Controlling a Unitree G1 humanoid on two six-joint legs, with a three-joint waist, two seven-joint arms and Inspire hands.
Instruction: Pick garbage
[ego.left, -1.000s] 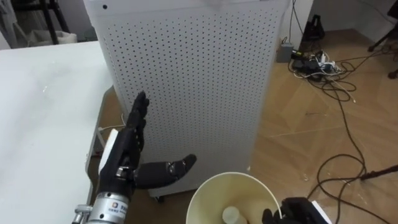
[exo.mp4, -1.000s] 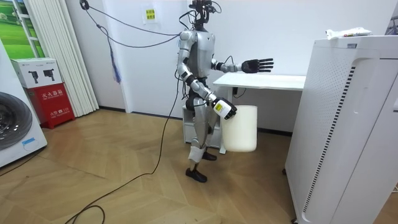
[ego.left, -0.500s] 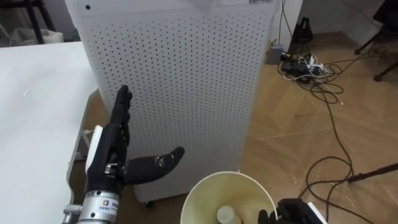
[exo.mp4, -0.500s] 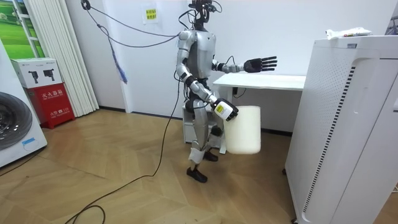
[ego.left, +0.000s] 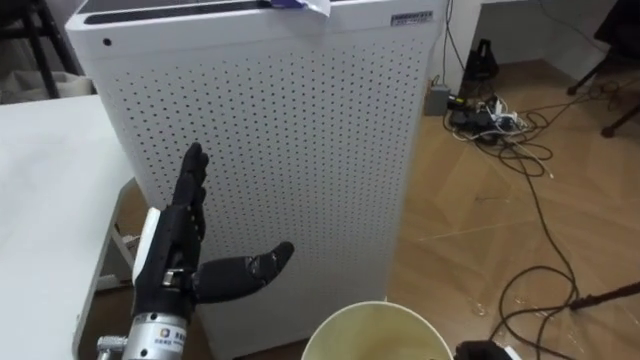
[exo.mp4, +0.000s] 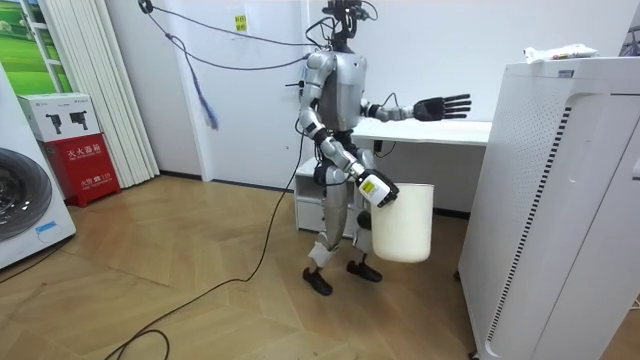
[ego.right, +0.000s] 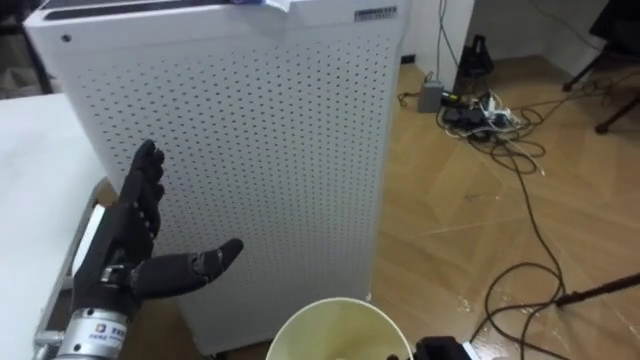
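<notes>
- A wooden floor (exo.mp4: 180, 290) is seen lying open across the room view's left and middle, with a dark cable trailed over it.
- A white desk (exo.mp4: 440, 128) is set against the back wall; a tall white perforated cabinet (exo.mp4: 560, 200) is placed at the room view's right, near the desk's end.
- The robot is seen standing just in front of the desk, turned towards the cabinet, with a strip of bare floor left between them.
- The garbage, a crumpled wrapper (exo.mp4: 560, 52), is found on the cabinet's flat top, close to its front edge, well apart from both hands.
- The left hand (ego.left: 175, 250) is held up before the cabinet's perforated front, fingers straight and together, thumb spread wide; nothing is held in it.
- From the head, only a narrow gap is seen between the desk's edge and the cabinet's side, with the left hand raised above it.
- A white bucket (exo.mp4: 405, 225) is carried clear of the floor by the right hand (exo.mp4: 377, 190), which is clamped on its rim.
- To the robot's right of the cabinet, loose cables (ego.left: 520, 150) are strewn over the floor.
</notes>
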